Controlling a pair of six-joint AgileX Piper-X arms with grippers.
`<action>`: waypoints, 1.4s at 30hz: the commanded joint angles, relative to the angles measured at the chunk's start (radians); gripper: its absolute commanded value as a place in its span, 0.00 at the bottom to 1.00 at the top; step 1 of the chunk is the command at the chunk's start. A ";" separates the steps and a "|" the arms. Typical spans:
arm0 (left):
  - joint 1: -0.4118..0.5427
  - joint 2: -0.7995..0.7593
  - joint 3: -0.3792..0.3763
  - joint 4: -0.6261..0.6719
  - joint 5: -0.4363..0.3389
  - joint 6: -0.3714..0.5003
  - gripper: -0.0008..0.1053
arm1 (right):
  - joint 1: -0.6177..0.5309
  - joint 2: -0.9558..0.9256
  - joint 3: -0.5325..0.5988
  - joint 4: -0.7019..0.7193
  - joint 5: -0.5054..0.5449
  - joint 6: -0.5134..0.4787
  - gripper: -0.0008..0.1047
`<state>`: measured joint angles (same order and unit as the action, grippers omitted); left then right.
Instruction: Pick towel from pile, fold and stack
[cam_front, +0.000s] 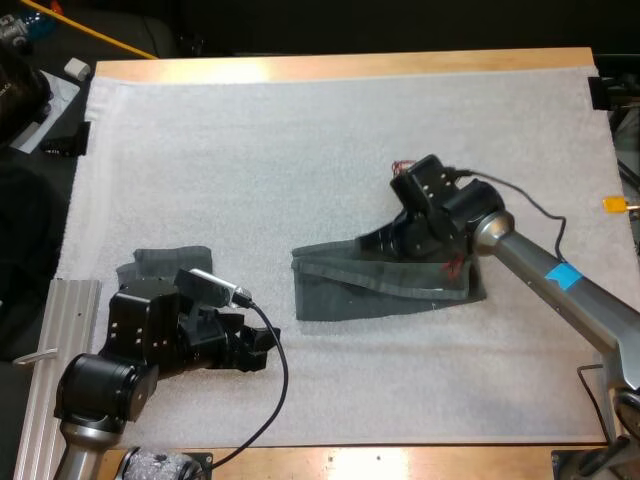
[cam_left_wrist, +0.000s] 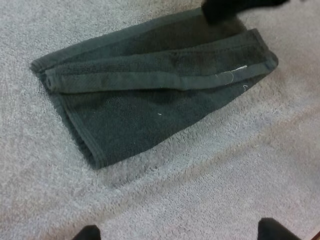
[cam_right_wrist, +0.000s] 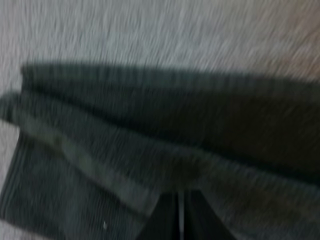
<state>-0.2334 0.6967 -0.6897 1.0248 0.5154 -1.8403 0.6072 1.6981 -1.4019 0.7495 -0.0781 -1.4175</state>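
White mat (cam_front: 330, 130) over wooden table (cam_front: 340, 66); metal rail (cam_front: 60, 330) at left edge; dark beyond

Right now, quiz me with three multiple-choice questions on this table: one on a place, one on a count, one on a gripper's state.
1. Where is the right gripper?
A. at the folded towel's far edge
B. far left
C. near right corner

2. How many towels lie on the mat?
A. one
B. two
C. four

3. The left gripper is:
A. shut on a towel
B. open
C. shut on nothing

Answers:
1 A, it sits at that towel's far edge.
2 B, the other towel lies behind the left arm.
3 B, its fingers stand apart over bare mat.
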 joint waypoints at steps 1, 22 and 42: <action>-0.003 -0.001 -0.005 0.000 0.007 -0.002 0.58 | 0.015 -0.001 0.003 0.094 -0.071 -0.033 0.01; -0.002 0.003 -0.005 0.001 0.006 -0.001 0.58 | 0.078 0.147 0.047 -0.030 -0.044 -0.031 0.01; -0.002 -0.007 -0.006 0.029 0.030 0.009 0.58 | 0.062 0.182 0.009 -0.524 0.182 0.184 0.01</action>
<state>-0.2334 0.6991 -0.6897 1.0461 0.5377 -1.8386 0.6802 1.8885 -1.3700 0.2906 0.0487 -1.2336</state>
